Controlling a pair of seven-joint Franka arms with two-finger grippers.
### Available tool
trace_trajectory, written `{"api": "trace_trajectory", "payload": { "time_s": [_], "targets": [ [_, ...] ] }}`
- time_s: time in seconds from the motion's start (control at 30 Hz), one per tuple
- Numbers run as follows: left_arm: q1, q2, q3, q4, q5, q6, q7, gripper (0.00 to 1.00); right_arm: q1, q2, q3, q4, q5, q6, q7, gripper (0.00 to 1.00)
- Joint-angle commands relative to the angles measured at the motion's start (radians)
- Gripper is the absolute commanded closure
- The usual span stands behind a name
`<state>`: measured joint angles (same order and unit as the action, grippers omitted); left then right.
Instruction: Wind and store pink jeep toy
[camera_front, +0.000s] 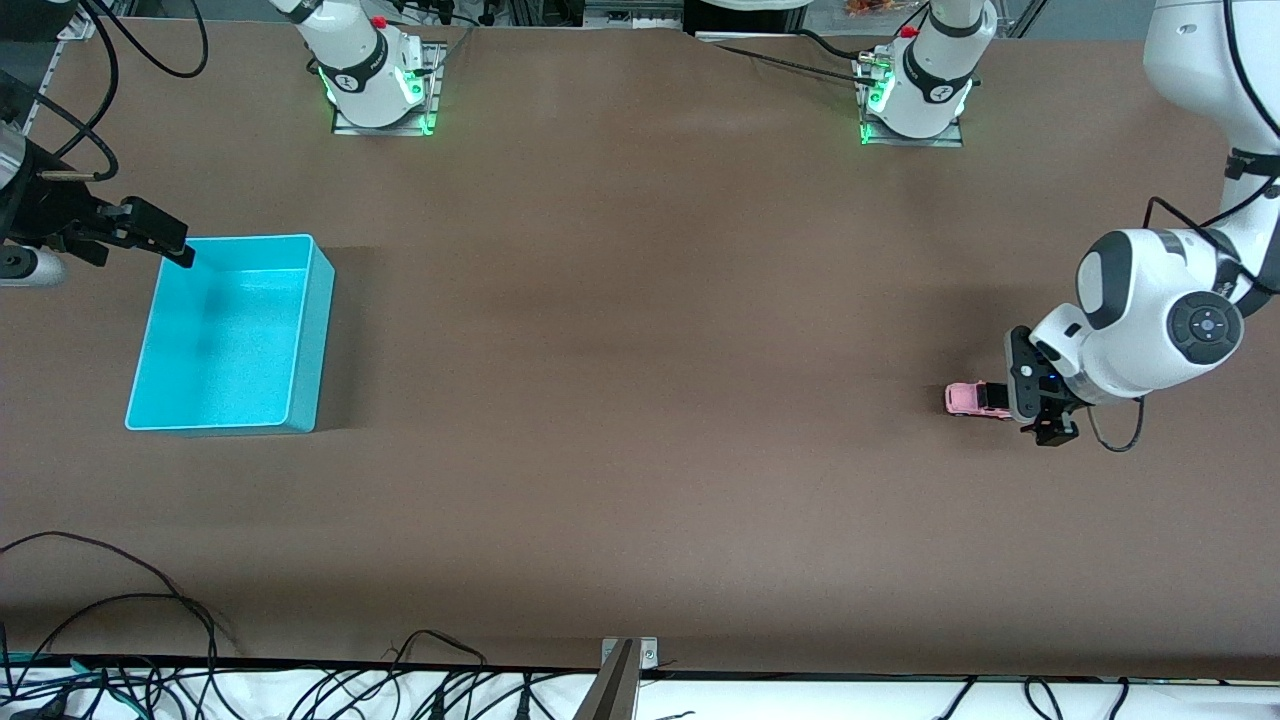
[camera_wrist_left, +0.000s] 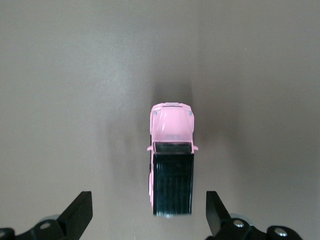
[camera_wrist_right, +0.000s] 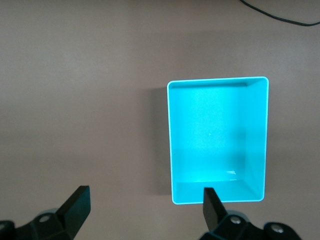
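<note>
The pink jeep toy (camera_front: 968, 399) sits on the brown table (camera_front: 640, 400) at the left arm's end, its rear between the spread, empty fingers of the left end effector (camera_wrist_left: 149, 216), well apart from the turquoise bin (camera_front: 312, 330), at whose rim the right end effector (camera_front: 165, 240) hangs, released too.

We find the pink jeep toy (camera_front: 968, 399) on the surface (camera_front: 640, 400) toward the left arm's end, well apart from the bin (camera_front: 310, 330), which sits toward the right arm's end. The left tool (camera_front: 1000, 400) is over the jeep's rear, fingers spread to either side. The right tool (camera_front: 178, 250) hangs over the bin's edge nearest the right arm's end, fingers apart.
</note>
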<state>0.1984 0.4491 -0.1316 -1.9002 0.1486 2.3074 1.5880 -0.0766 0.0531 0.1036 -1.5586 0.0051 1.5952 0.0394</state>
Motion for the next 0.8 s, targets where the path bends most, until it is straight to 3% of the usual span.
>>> {"api": "trace_trajectory", "payload": {
  "time_s": [0.0, 0.13, 0.7, 0.77],
  "targets": [
    [0.015, 0.013, -0.005, -0.057, 0.028, 0.095, 0.021, 0.0, -0.008, -0.016, 0.001, -0.015, 0.019, -0.004, 0.001, 0.0],
    [0.036, 0.06, -0.005, -0.069, 0.028, 0.128, 0.021, 0.0, -0.008, -0.016, 0.001, -0.015, 0.019, -0.004, 0.0, 0.0],
    [0.036, 0.071, -0.006, -0.154, 0.028, 0.245, 0.021, 0.0, -0.008, -0.016, 0.001, -0.015, 0.019, -0.004, -0.001, 0.0],
    [0.036, 0.071, -0.006, -0.154, 0.029, 0.247, 0.021, 0.07, -0.008, -0.016, 0.001, -0.015, 0.019, -0.004, -0.001, 0.0]
  ]
}}
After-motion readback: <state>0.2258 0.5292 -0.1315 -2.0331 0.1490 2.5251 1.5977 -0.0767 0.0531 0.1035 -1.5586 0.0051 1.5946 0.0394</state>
